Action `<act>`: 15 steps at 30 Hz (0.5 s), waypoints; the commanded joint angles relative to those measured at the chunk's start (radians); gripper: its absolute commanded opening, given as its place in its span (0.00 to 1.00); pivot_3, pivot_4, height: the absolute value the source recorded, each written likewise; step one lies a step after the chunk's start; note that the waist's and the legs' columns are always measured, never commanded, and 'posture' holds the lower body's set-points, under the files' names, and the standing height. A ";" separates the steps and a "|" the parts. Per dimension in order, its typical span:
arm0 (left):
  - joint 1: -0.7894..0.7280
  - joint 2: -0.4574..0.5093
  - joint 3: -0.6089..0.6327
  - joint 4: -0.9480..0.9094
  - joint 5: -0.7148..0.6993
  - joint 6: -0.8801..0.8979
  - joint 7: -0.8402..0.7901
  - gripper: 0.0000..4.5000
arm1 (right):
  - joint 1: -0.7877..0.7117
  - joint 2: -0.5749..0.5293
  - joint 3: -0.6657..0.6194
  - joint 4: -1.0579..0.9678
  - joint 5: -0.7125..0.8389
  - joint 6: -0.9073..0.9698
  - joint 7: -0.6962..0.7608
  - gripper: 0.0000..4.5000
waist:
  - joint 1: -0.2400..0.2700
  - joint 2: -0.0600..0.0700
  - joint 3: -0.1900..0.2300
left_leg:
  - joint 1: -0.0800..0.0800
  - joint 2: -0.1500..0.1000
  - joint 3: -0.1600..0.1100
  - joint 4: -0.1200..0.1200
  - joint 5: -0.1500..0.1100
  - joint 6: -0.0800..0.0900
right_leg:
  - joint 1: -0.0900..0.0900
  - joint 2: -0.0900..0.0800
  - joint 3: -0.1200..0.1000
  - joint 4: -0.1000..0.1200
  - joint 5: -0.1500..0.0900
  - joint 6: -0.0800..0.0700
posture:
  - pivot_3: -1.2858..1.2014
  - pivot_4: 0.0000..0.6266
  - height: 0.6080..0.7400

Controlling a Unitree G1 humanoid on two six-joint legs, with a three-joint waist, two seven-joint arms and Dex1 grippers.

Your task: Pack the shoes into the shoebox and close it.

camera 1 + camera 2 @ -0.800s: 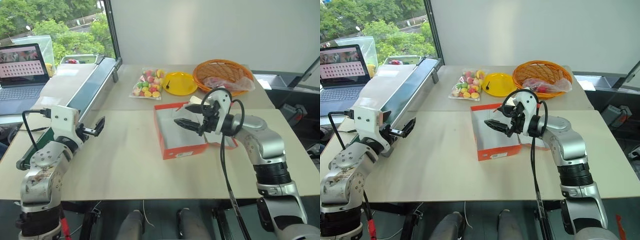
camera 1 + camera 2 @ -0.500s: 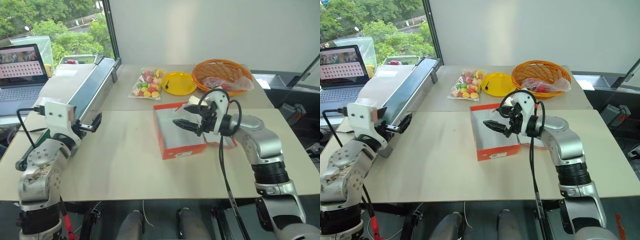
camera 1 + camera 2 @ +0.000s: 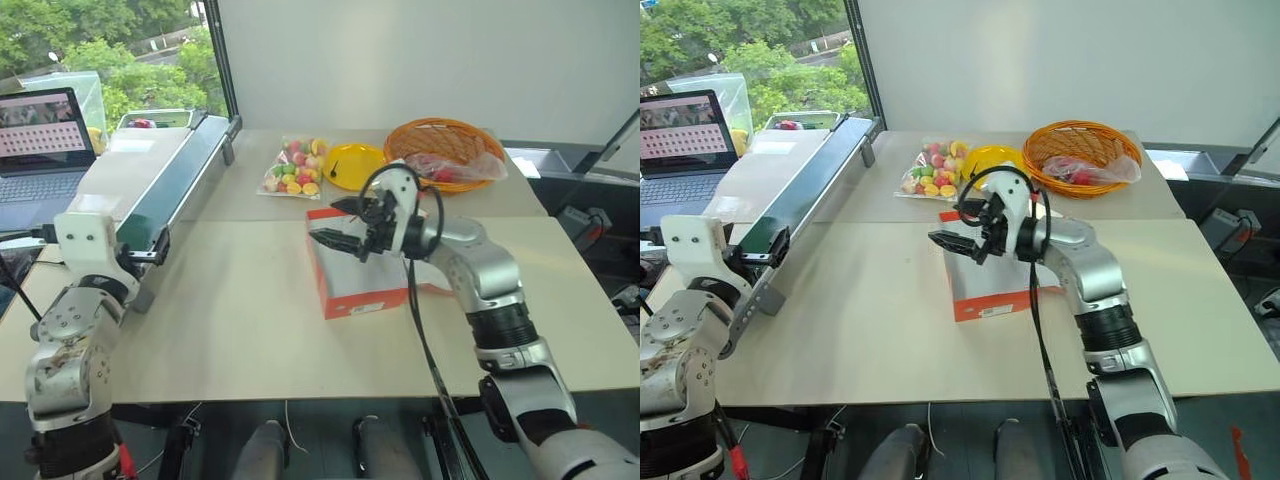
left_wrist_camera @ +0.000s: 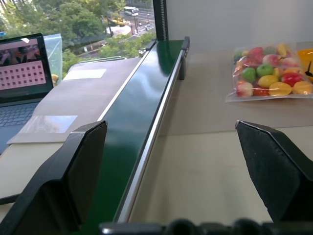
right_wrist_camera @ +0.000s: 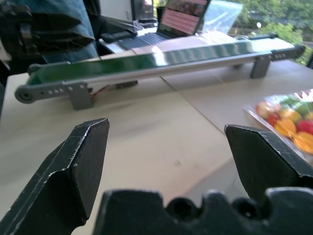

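Right gripper (image 3: 340,225): fingers spread wide, empty; held above the left side of the shoebox, pointing level toward the conveyor side.
Shoebox (image 3: 362,283): red-orange, open, pale inside, directly beneath and behind the right gripper; small white label on its near wall; lid partly hidden by the right arm.
Shoes: cannot tell where they are; the right arm covers much of the box.
Left gripper (image 3: 146,255): fingers (image 4: 80,166) well apart, nothing between them; held at the near end of the conveyor, far to the left of the shoebox.
Conveyor (image 4: 142,103): long green belt on a grey frame, running away ahead of the left gripper toward the window.
Bag of toy fruit: clear bag of coloured pieces, beyond the right gripper.
Yellow plate (image 3: 352,165): just beside the bag, past the shoebox.
Wicker basket (image 3: 446,150): round, orange, holds a clear bag with red contents; beyond the right arm.
Table (image 3: 240,320): pale beige tops set edge to edge, bare between the two grippers.
Laptop (image 3: 40,140): open, screen lit, beyond the left gripper.
Room: white wall behind the table; window with green trees behind the laptop.
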 commanded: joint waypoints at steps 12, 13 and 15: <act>0.008 0.003 0.064 -0.043 0.016 -0.028 0.067 1.00 | -0.046 0.088 -0.020 0.072 -0.084 -0.131 -0.132 0.99 | -0.001 0.000 0.000 | 0.000 0.000 0.000 0.000 0.000 0.000 | -0.001 0.000 0.000 0.000 0.000 0.000 | 0.52 0.24 1.00; 0.005 0.005 0.062 -0.041 0.017 -0.029 0.067 1.00 | -0.048 0.092 -0.025 0.082 -0.085 -0.138 -0.141 0.99 | -0.001 0.000 0.000 | 0.000 0.000 0.000 0.000 0.000 0.000 | -0.001 0.000 0.000 0.000 0.000 0.000 | 0.52 0.24 1.00; 0.001 0.008 0.060 -0.036 0.018 -0.031 0.068 1.00 | -0.050 0.096 -0.028 0.094 -0.087 -0.147 -0.147 0.99 | -0.001 0.000 0.000 | -0.001 0.000 0.000 -0.001 0.000 0.000 | -0.002 0.000 0.001 0.001 0.000 -0.001 | 0.52 0.24 1.00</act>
